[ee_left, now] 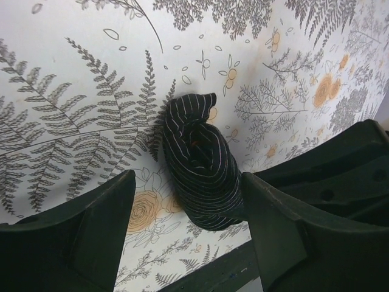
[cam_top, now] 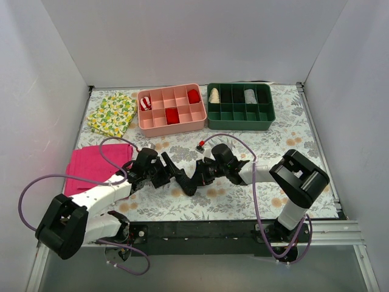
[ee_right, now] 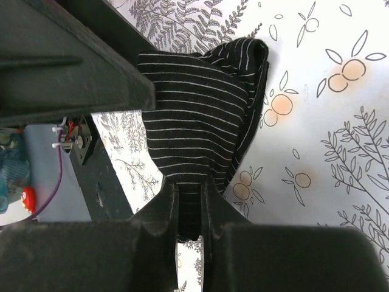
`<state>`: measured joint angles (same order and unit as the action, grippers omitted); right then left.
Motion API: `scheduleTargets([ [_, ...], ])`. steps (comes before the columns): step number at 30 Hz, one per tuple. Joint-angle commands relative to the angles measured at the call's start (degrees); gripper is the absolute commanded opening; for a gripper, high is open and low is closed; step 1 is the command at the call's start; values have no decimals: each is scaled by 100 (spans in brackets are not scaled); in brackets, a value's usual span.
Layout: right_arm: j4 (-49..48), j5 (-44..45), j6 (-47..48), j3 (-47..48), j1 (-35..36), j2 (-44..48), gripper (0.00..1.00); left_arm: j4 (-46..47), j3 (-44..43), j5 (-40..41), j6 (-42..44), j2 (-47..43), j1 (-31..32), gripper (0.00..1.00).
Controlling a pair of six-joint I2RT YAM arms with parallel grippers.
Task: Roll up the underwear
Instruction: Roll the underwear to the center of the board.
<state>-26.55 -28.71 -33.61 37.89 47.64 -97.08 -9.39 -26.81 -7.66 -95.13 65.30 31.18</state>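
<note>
Pinching the underwear, the right gripper could tug its seemingly loose roll apart; left gripper gapes.

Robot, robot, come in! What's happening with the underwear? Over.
Left tool open, straddling the underwear. Right tool shut on its end. Underwear bunched into a loose roll. Pink cloth off left, not blocking.

black, thin-striped underwear, a loose rumpled roll on the floral table cover
</note>
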Motion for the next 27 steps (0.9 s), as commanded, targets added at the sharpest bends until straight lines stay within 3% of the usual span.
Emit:
scheduleTargets([
  [1,949,-29,21,-141,-44,-356,1,507,62,-25,21,158,256,69],
  [7,1379,102,126,34,-114,-522,1,877,0,256,-119,615,634,65],
  [18,1952,375,530,219,-149,-549,1,1123,158,511,-322,1028,688,40],
  [22,1986,401,670,280,-149,-304,19,1150,123,503,-322,1283,697,32],
  [23,2091,479,706,280,-149,-68,29,1150,88,494,-313,1310,705,31],
  [27,2521,1303,1048,412,-44,680,43,1010,-8,476,-322,1442,723,25],
])
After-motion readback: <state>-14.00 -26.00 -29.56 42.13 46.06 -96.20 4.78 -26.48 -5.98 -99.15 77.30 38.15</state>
